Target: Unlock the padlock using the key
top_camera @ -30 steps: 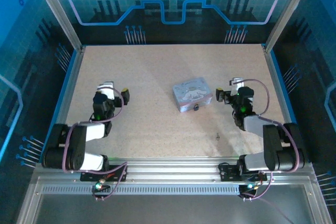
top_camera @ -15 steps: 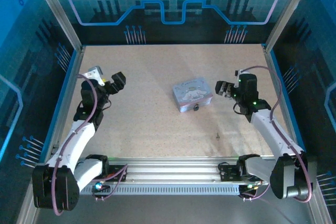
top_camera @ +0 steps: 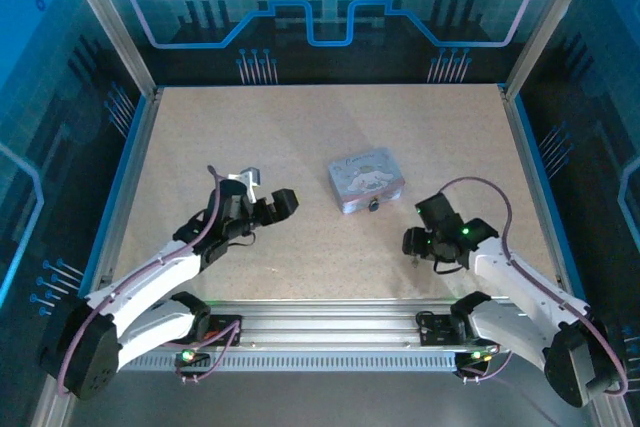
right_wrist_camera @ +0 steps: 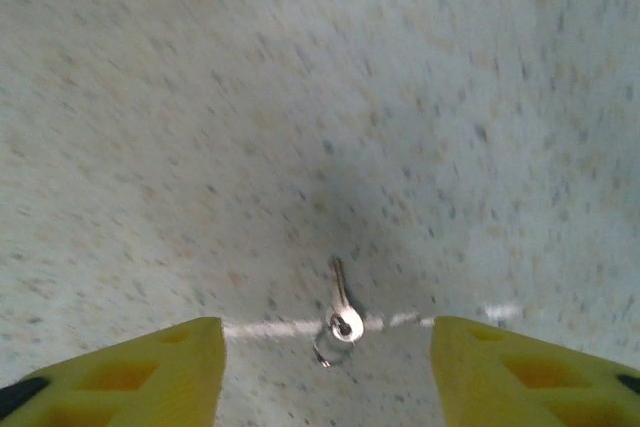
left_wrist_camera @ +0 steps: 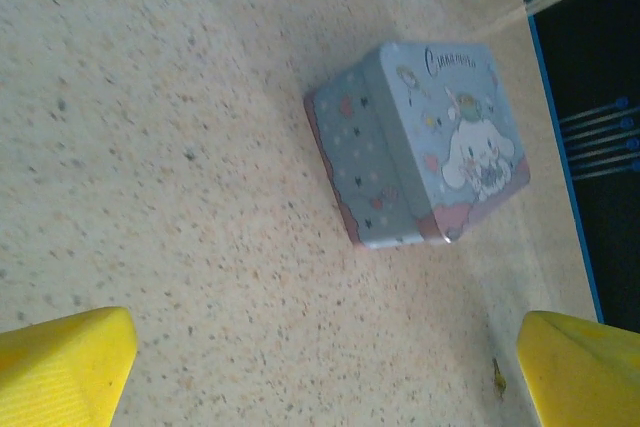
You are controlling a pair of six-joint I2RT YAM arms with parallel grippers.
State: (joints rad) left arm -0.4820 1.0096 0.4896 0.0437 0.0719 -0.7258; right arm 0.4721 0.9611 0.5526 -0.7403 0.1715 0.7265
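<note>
A: Item one, the container?
B: Rectangular tin [top_camera: 366, 183], pale blue-silver, lid shut, on the speckled table [top_camera: 300, 137] just right of centre. In the left wrist view the lid carries script that reads roughly "Cinnamoroll" above a white long-eared cartoon character; the side wall has small dots and hearts.

A: Item two, the padlock [top_camera: 374, 205]?
B: Tiny and dark, against the tin's near side, at about its middle. Its detail is too small to read.

A: Item three, the key [right_wrist_camera: 340, 307]?
B: Silvery, round-headed, with a small ring. It lies flat on the table across a pale line, between the right gripper's yellow fingers [right_wrist_camera: 130, 367] and untouched by them.

A: The claws?
B: Right gripper [top_camera: 412, 243] about half open, low over the key. Left gripper [top_camera: 278, 203] spread wide, holding nothing, left of the tin and apart from it.
</note>
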